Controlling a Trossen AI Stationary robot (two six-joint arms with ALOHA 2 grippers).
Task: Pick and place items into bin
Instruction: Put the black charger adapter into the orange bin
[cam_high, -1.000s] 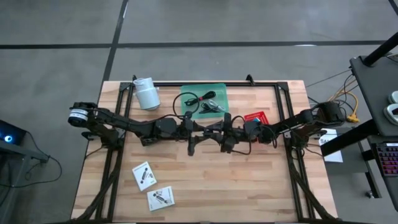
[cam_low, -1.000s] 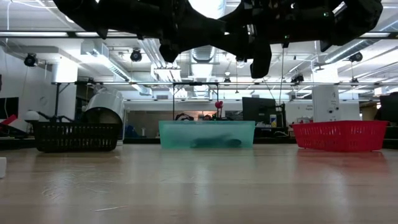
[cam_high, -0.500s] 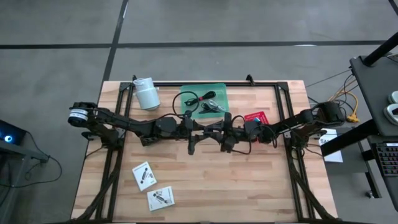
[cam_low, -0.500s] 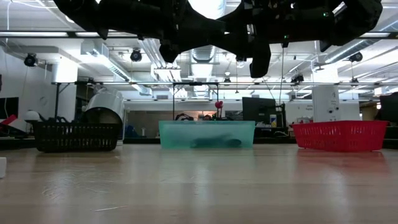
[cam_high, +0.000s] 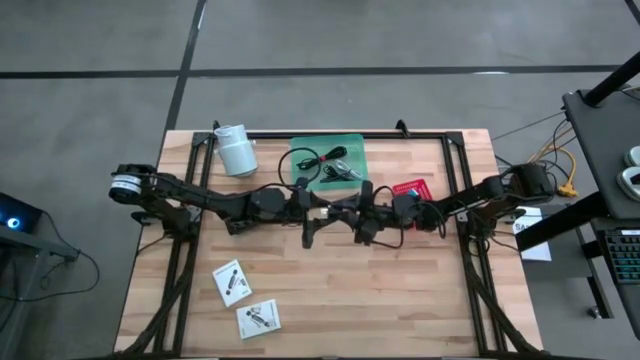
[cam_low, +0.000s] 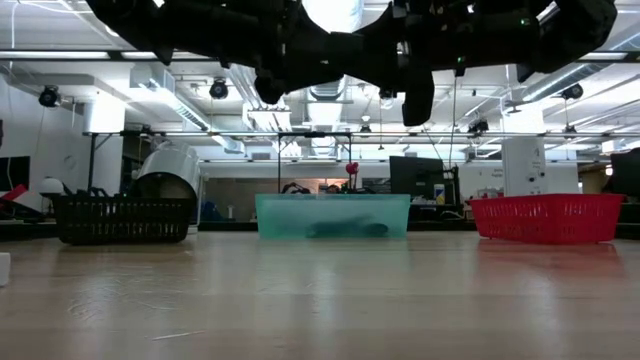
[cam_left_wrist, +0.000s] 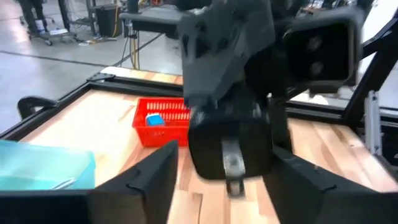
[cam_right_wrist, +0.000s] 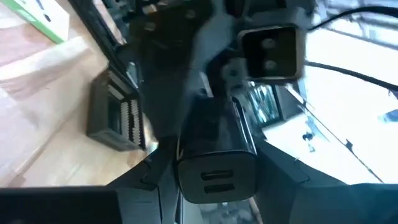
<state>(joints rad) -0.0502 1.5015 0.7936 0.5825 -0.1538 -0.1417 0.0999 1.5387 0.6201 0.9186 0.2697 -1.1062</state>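
Note:
Both arms meet high over the table's middle. A black block-shaped item (cam_high: 335, 210) hangs between my left gripper (cam_high: 318, 212) and my right gripper (cam_high: 352, 212). In the right wrist view the block (cam_right_wrist: 216, 168) shows two slots and sits between my right gripper (cam_right_wrist: 208, 155). In the left wrist view the block (cam_left_wrist: 230, 149) shows a small metal tab. My left gripper (cam_left_wrist: 225, 152) is open, one finger on each side of it. The green bin (cam_high: 328, 160) holds a black cable and small pieces. Two white packets (cam_high: 232, 283) (cam_high: 259, 318) lie flat near the near-left corner. My right gripper holds the black block by its two side faces (cam_right_wrist: 249, 165), pinched between the fingers. The fingers come level from the table's right. The block is lifted clear, high above the table.
A white roll (cam_high: 236, 150) lies at the far left. A red basket (cam_high: 412, 189) with a blue cube (cam_left_wrist: 154, 120) stands right of the green bin. A black basket (cam_low: 122, 218) shows in the low view. Bare wood spreads across the near half of the table.

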